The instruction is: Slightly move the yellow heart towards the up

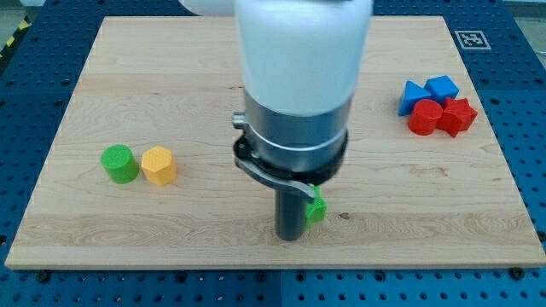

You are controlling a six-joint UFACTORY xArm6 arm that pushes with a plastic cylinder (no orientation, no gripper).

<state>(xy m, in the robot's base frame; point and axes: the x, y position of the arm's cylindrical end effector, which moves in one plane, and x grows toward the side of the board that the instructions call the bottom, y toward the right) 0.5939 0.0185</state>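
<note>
No yellow heart shows in the camera view; the arm's wide body hides the middle of the board. The only yellow block (159, 165) in sight looks six-sided and sits at the view's left. My tip (291, 239) rests on the wooden board (401, 222) at the lower middle. A small green block (316, 210) touches the rod's right side, partly hidden by it; its shape is unclear.
A green cylinder (119, 164) stands just left of the yellow block. At the view's upper right, two blue blocks (413, 96) (442, 87) and two red blocks (424, 117) (459, 116) sit in a tight cluster.
</note>
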